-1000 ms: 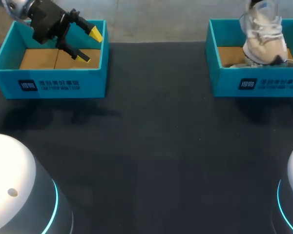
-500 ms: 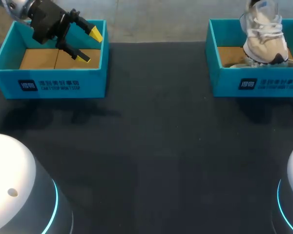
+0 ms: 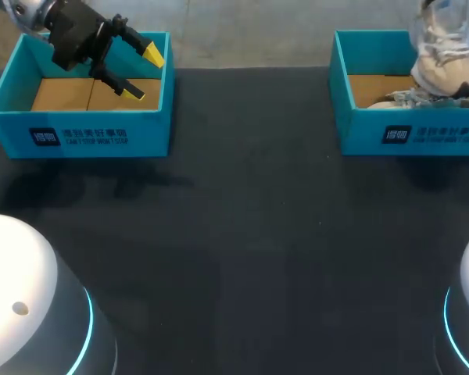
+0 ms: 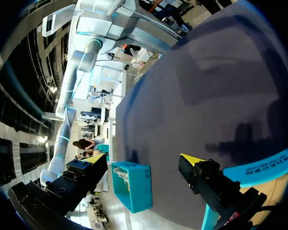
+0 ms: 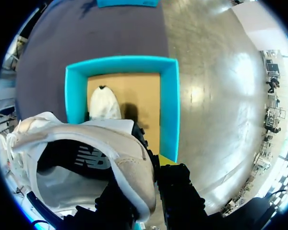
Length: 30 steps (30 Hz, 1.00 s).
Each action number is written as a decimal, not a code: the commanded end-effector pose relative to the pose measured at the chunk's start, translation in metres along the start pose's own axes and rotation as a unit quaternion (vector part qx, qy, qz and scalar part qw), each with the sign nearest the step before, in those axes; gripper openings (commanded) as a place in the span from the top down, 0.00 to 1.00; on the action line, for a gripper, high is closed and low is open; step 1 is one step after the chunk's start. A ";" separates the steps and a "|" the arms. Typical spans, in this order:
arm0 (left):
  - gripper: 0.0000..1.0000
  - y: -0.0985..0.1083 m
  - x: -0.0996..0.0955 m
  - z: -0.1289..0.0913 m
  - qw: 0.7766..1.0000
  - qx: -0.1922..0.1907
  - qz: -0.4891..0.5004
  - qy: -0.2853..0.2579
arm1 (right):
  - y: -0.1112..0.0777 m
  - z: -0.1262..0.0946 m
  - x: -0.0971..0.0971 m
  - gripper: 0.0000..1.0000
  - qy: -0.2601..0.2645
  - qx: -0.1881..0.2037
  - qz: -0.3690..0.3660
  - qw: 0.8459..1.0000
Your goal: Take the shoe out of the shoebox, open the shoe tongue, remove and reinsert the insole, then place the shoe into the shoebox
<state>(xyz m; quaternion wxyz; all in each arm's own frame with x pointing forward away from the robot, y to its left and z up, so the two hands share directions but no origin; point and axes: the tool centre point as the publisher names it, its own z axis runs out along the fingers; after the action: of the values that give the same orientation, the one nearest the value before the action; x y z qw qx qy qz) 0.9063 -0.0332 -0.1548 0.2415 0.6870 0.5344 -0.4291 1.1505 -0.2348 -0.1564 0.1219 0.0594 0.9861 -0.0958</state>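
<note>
The right gripper (image 5: 153,167) holds a pale shoe (image 3: 447,58) by the rim of its heel opening. One finger is down inside the shoe and the other is pressed against the outside, with its yellow tip just showing. The shoe hangs toe-down over the right box (image 3: 375,133), clear of the cardboard floor. From the head view it sits at the box's far right, partly cut off by the view's edge.

Under it, inside the same box, lies a second shoe (image 5: 104,104), white-toed and flat on the floor. It is close to the wall nearest the middle of the table (image 3: 250,234).

Across the table, the left gripper (image 3: 144,74) hangs over the left box (image 3: 86,137), tilted, with its two yellow-tipped fingers spread wide and nothing between them. One tip is over the box's far corner and the other is lower, above the cardboard inside. Both boxes are teal with brown floors. They stand well apart at the far edge of the dark table.
</note>
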 end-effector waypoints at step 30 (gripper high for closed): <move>0.00 0.000 0.000 0.000 1.000 0.000 0.000 0.002 | -0.078 0.005 0.007 1.00 0.023 0.100 0.724 0.683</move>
<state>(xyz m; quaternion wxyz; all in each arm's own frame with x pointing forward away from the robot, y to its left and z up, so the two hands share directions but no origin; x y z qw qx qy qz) 0.9063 -0.0332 -0.1548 0.2415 0.6870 0.5344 -0.4291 1.1408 -0.3108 -0.1516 0.1316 0.4415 0.8827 -0.0928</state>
